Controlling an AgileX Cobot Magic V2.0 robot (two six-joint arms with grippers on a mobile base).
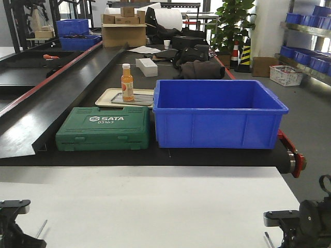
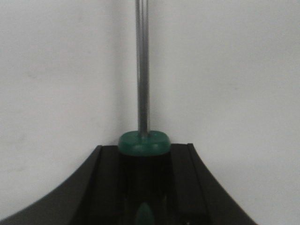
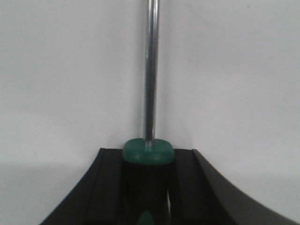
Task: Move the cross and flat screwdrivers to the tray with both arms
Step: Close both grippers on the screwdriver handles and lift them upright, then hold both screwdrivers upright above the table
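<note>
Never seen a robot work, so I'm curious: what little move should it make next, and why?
Probably raise both arms. On the left arm the jaws look shut on a screwdriver handle, likewise the right arm and second screwdriver, low over the white table; the tray sits beyond the green case.

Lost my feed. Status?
Left end effector shut on green-black-handled steel screwdriver. Right end effector shut on second screwdriver. Grey metal tray carries orange bottle.

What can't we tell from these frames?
1. Tip types: the left screwdriver and right screwdriver shafts run off the top edge in both wrist views. In the front view they are too small.
2. Handles: mostly hidden inside the left gripper and right gripper.
3. The grey tray: front view, right end hidden behind the blue bin.
</note>
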